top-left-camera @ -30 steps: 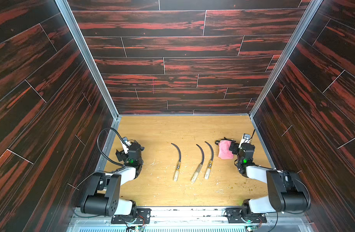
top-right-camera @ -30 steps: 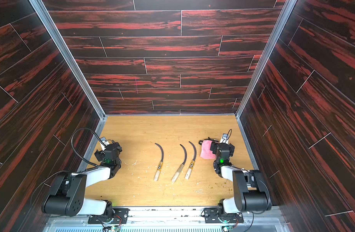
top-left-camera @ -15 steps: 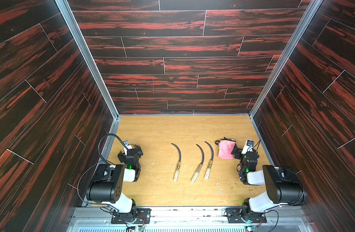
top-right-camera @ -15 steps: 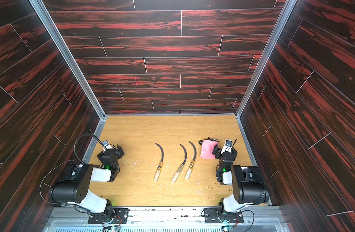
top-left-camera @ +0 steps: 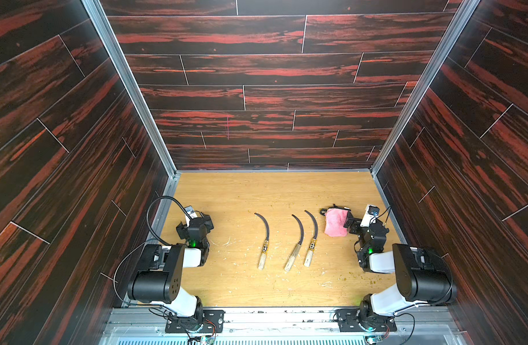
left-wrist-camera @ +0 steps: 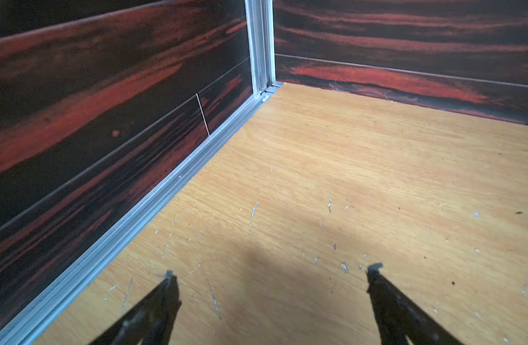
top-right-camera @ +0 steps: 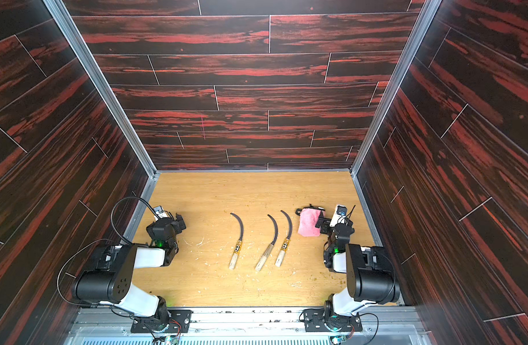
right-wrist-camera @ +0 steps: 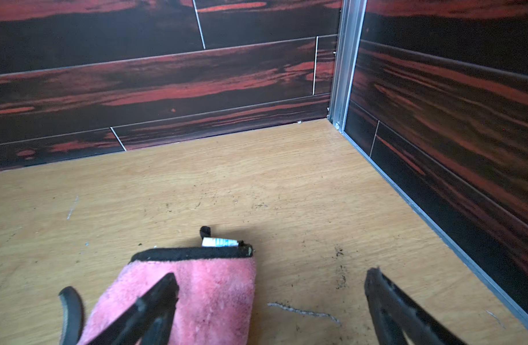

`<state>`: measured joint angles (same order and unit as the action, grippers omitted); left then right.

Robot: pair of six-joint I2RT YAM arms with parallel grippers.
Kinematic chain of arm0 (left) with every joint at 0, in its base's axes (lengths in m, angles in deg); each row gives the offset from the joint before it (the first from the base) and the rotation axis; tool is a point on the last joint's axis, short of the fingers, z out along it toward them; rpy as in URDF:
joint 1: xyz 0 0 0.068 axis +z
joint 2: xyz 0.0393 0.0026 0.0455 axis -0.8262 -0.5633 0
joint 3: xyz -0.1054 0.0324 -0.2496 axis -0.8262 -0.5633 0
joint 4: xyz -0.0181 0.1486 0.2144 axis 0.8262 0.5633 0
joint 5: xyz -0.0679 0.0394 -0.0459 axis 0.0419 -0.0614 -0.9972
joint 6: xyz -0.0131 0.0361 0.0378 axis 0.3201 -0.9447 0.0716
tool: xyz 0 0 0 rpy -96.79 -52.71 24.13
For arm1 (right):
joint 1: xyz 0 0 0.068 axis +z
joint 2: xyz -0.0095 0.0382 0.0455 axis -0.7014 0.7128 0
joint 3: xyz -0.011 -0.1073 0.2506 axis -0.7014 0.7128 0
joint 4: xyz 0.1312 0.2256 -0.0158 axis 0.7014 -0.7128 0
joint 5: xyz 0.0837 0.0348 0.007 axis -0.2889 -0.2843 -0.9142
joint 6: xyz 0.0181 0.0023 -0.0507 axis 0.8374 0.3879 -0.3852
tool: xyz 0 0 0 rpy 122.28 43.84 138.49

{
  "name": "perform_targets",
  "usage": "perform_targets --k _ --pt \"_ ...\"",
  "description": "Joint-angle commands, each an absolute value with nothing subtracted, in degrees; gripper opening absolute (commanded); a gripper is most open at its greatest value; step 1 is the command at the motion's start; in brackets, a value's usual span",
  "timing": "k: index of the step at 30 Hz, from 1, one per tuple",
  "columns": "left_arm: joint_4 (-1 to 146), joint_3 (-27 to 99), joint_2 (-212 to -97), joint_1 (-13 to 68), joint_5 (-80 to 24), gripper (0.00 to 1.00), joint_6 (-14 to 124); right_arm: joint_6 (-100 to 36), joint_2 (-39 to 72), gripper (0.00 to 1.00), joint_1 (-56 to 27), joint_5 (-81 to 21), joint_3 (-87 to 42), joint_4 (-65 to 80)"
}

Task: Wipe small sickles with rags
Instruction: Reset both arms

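1. Three small sickles lay side by side on the table, blades toward the back wall.
2. The leftmost sickle lay apart from the other two.
3. The rag lay right of them, just beside the right gripper.
4. The left gripper hung near the left wall, well apart from the sickles.

The left sickle, middle sickle and right sickle lie flat, side by side, mid-worktop, with dark curved blades pointing away and pale wooden handles nearest. The outer two wear yellow-black neck bands; the middle handle slants left. A pink fluffy rag, black-edged with a black corner loop, lies flat near the right sickle, not touching it.
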<state>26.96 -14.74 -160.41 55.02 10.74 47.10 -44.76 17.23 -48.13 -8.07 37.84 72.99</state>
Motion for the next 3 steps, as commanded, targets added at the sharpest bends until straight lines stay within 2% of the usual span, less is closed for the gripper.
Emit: perform_targets --k 1,3 --pt "27.74 -13.52 -159.35 55.36 10.58 1.00 46.70 -44.23 17.82 0.98 -48.24 -8.55 37.34 73.18" --pt "27.47 -13.86 -159.10 55.36 10.56 1.00 46.68 -44.21 17.82 0.98 -48.28 -8.55 37.34 73.23"
